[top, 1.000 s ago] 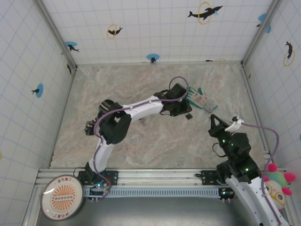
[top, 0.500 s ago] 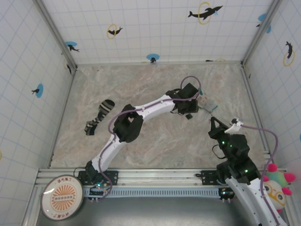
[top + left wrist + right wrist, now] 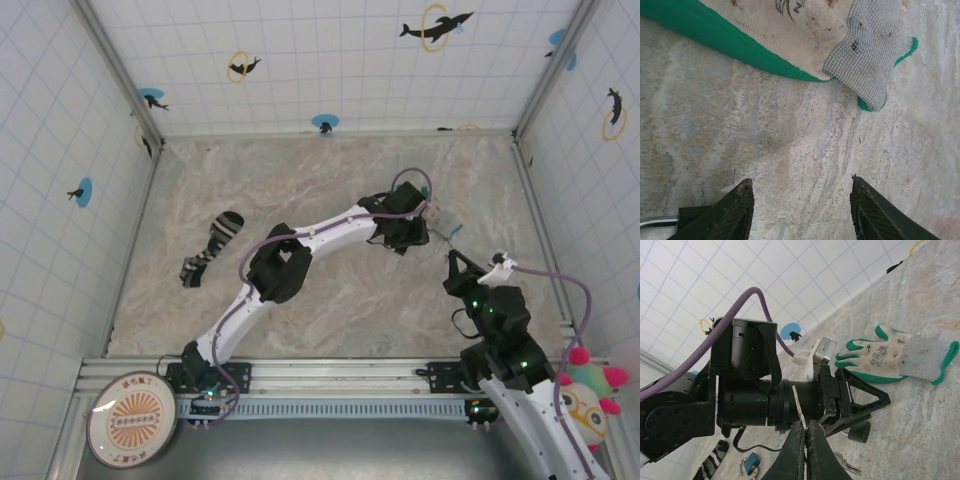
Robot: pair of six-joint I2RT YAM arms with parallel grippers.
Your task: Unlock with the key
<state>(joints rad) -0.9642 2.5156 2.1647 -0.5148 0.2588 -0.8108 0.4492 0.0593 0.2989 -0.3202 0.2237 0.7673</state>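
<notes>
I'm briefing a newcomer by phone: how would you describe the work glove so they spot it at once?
On the marbled table, look toward the far right, just beyond the left gripper. The glove lies flat there: cream palm, green edges, grey knit cuff, unlike the black-and-white striped sock over on the left.

We look down on a beige marbled stone worktop point(image 3: 340, 300). A black-and-white striped sock point(image 3: 212, 245) lies on its left part. Toward the far right a cream work glove point(image 3: 805, 35) with green trim and a grey knit cuff lies flat. A small blue padlock point(image 3: 752, 463) also rests on the stone.
</notes>
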